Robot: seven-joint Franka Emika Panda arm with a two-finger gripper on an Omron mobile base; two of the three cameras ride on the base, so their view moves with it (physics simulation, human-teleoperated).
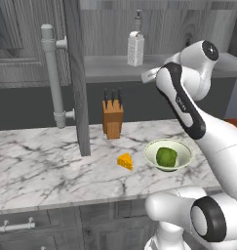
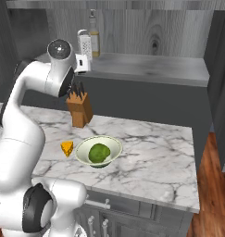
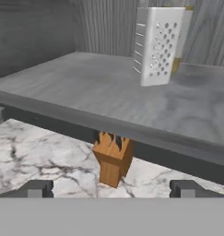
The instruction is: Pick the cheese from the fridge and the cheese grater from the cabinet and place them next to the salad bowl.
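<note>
On the cabinet shelf (image 3: pixel 85 87), the cheese grater (image 3: pixel 157 45) is seen upright, ahead of and above the gripper (image 3: pixel 111 188), well apart from it. The jaws are spread wide, empty. The cheese (image 1: pixel 125 161) is noted beside the salad bowl (image 1: pixel 150 158) on the counter (image 1: pixel 42 166).
</note>
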